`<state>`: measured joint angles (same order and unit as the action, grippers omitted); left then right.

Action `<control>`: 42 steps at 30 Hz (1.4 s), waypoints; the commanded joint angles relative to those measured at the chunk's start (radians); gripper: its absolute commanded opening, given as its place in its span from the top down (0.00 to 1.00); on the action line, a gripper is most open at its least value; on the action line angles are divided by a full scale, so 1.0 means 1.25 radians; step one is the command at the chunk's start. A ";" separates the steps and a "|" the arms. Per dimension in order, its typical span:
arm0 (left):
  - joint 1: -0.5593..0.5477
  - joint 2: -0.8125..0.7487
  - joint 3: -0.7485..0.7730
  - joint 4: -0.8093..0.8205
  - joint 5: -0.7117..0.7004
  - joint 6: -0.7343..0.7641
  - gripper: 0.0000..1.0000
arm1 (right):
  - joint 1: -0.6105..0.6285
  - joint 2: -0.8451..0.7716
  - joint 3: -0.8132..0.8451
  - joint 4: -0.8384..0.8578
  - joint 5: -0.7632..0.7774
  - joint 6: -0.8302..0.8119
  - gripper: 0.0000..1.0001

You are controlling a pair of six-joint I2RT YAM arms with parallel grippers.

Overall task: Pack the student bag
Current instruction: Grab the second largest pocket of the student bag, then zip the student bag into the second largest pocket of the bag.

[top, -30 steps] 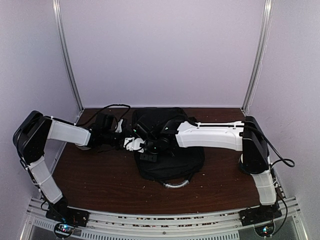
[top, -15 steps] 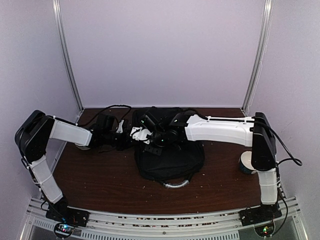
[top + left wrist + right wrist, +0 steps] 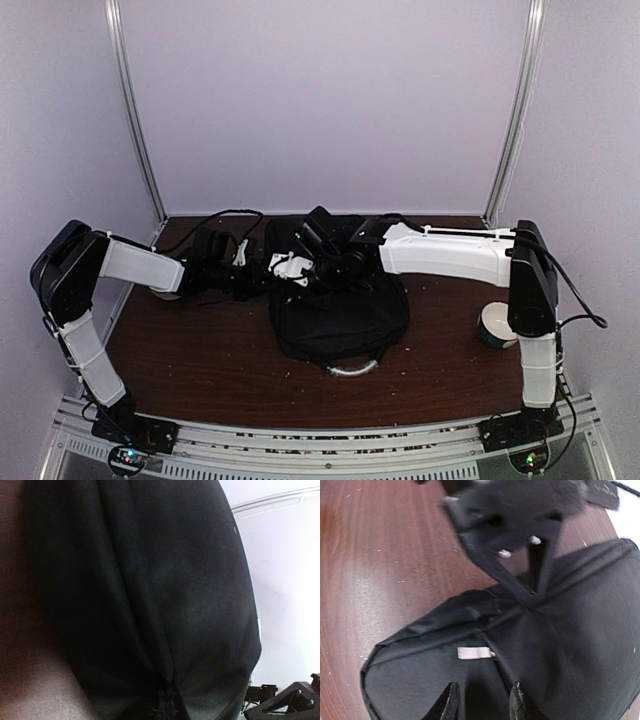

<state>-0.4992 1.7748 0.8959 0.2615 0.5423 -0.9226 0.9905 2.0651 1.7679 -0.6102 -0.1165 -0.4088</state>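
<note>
Student bag (image 3: 345, 315) mid-surface, 2 arms meeting at its left edge.
The black bag lies flat on the brown surface (image 3: 200, 350), with its grey handle (image 3: 350, 368) nearest. The left jaws pinch a tented fold of its fabric. The right jaws hang spread just above it, fingers (image 3: 449, 704) empty. A pale bowl (image 3: 493, 325) sits well to the right.

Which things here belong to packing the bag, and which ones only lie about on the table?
For the job: the student bag, with its grey loop handle.
Only lying about: a round white container near the right edge of the table.
</note>
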 commanded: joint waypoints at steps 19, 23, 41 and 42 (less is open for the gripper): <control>-0.009 -0.018 0.022 -0.007 0.005 0.041 1.00 | 0.052 0.118 0.112 -0.001 0.146 -0.091 0.71; -0.009 -0.020 0.021 -0.007 0.004 0.043 1.00 | 0.052 0.128 0.118 0.000 0.175 -0.076 0.82; -0.008 -0.009 0.014 -0.013 -0.019 0.047 1.00 | 0.009 0.036 0.058 0.013 0.105 0.033 1.00; -0.007 -0.010 0.012 -0.015 -0.023 0.047 1.00 | 0.000 0.027 0.049 0.014 0.087 0.045 1.00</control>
<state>-0.4995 1.7721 0.9054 0.2352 0.5377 -0.8886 1.0454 2.1849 1.8717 -0.5755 0.0544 -0.4358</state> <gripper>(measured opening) 0.006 0.008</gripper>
